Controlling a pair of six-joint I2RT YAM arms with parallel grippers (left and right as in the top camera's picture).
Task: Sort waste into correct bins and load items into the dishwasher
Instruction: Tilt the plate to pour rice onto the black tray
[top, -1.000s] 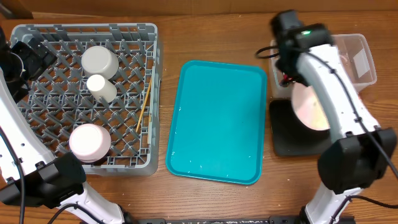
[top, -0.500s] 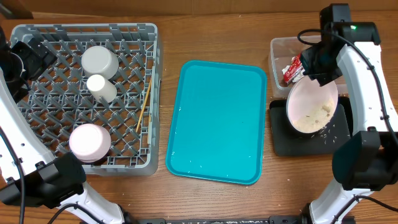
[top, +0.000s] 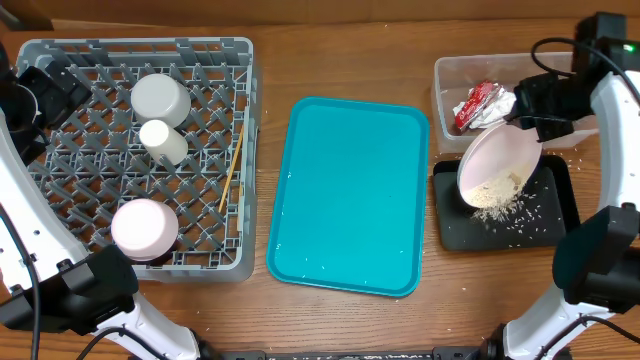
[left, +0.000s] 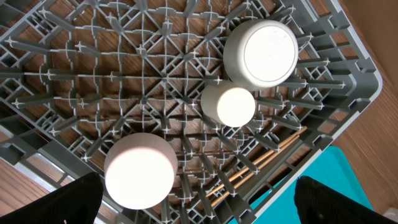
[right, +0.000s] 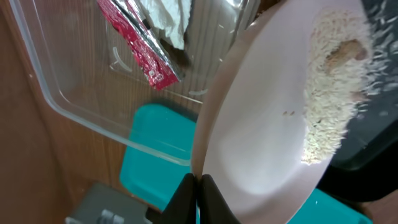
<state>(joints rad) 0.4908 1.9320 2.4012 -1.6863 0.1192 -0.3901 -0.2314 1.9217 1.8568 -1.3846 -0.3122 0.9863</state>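
Observation:
My right gripper (top: 545, 100) (right: 198, 182) is shut on the rim of a large pale pink plate (top: 497, 160) (right: 267, 137), held tilted over the black tray (top: 560, 228). White rice scraps (top: 495, 190) (right: 329, 106) slide off the plate's low edge onto the tray. The clear tub (top: 445, 80) (right: 68, 81) holds the red-and-white sauce packet (top: 478, 103) (right: 138, 50) and the crumpled napkin (top: 496, 108) (right: 165, 18). My left gripper (left: 193, 211) is open above the grey dish rack (top: 60, 55) (left: 348, 68), which holds two bowls (top: 161, 98) (left: 260, 52), a cup (top: 162, 141) (left: 228, 104) and chopsticks (top: 232, 165) (left: 258, 165).
The teal serving tray (top: 348, 195) lies between the rack and the bins. The black tray lies right in front of the clear tub. The right arm reaches in from the far right edge.
The right arm swung right and tipped the plate steeper; rice has slid to its low edge and spilled onto the black tray. The left arm has not moved.

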